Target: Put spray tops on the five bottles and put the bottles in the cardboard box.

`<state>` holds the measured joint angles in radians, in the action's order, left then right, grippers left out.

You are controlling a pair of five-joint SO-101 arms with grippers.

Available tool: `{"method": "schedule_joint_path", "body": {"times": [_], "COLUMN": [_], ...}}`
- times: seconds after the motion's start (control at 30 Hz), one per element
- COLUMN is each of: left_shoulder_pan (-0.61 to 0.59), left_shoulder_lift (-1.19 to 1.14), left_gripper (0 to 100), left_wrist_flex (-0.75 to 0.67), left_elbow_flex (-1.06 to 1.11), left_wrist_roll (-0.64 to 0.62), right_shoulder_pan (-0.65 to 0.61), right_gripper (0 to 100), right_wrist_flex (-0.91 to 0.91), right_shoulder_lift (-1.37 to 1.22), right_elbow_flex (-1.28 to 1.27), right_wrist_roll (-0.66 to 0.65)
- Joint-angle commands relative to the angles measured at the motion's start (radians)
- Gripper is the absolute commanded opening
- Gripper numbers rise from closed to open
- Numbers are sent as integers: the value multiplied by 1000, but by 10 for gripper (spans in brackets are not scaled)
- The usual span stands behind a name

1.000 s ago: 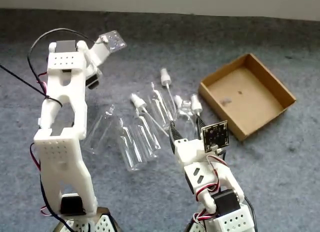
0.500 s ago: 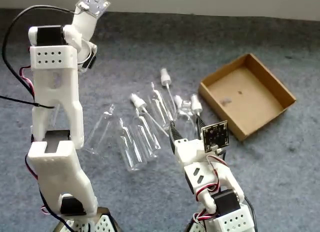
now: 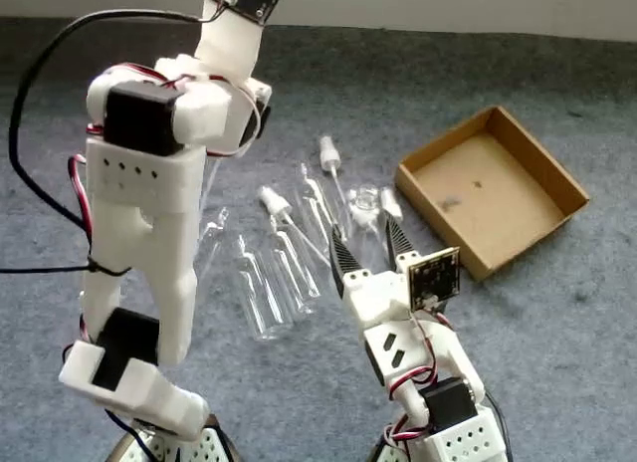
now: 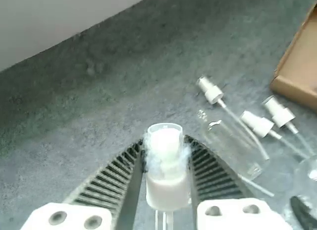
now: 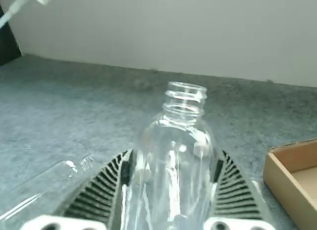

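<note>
in the high view, the cardboard box (image 3: 498,193) is sitting empty on the counter (image 3: 557,323), so no bottle is packed yet. several uncapped bottles (image 3: 264,283) are lying on their sides between the arms, with loose spray tops (image 3: 271,199) among them. the right gripper (image 3: 366,239) is holding one bottle (image 3: 366,197) upright just beside the box, and the left arm (image 3: 149,183) is standing raised above the pile.

in the left wrist view, the left gripper (image 4: 166,141) is hanging in the air, its fingers (image 4: 124,165) clamping a white spray top (image 4: 166,158), with its tube hanging down.

in the right wrist view, the right gripper's fingers (image 5: 116,175) are pressing on the clear bottle, whose threaded neck (image 5: 185,93) is standing open.

judging by this, the first capping is only being lined up: all five cappings and all the boxing are waiting.
</note>
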<state>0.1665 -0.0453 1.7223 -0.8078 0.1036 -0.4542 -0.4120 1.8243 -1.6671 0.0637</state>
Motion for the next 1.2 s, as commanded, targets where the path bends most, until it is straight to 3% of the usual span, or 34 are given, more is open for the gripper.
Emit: {"method": "schedule_joint_path", "body": {"times": [0.0, 0.2, 0.3, 0.4, 0.6, 0.77, 1.07, 1.17], "left_shoulder_pan": [85, 133, 134, 136, 136, 137, 137, 136], "left_shoulder_lift": [143, 239, 271, 275, 278, 278, 283, 286], "left_gripper": [5, 5, 5, 5, 5, 5, 5, 5], "left_wrist_flex": [2, -160, -252, -282, -338, -387, -658, -690], "left_elbow_flex": [-51, -51, -47, -45, -45, 30, 329, 409], "left_wrist_roll": [-210, -362, -391, -422, -531, -537, -531, -529], "right_shoulder_pan": [-33, -102, -104, -104, -104, -104, -102, -101], "right_gripper": [128, 129, 130, 130, 131, 131, 131, 131], "right_wrist_flex": [51, 31, 7, -7, -35, -42, -42, -42], "right_shoulder_lift": [13, 13, 13, 13, 13, 13, 13, 13], "right_elbow_flex": [-119, -119, -119, -119, -119, -119, -119, -119], "right_wrist_roll": [-2, -8, -118, -203, -219, -219, -213, -213]}}
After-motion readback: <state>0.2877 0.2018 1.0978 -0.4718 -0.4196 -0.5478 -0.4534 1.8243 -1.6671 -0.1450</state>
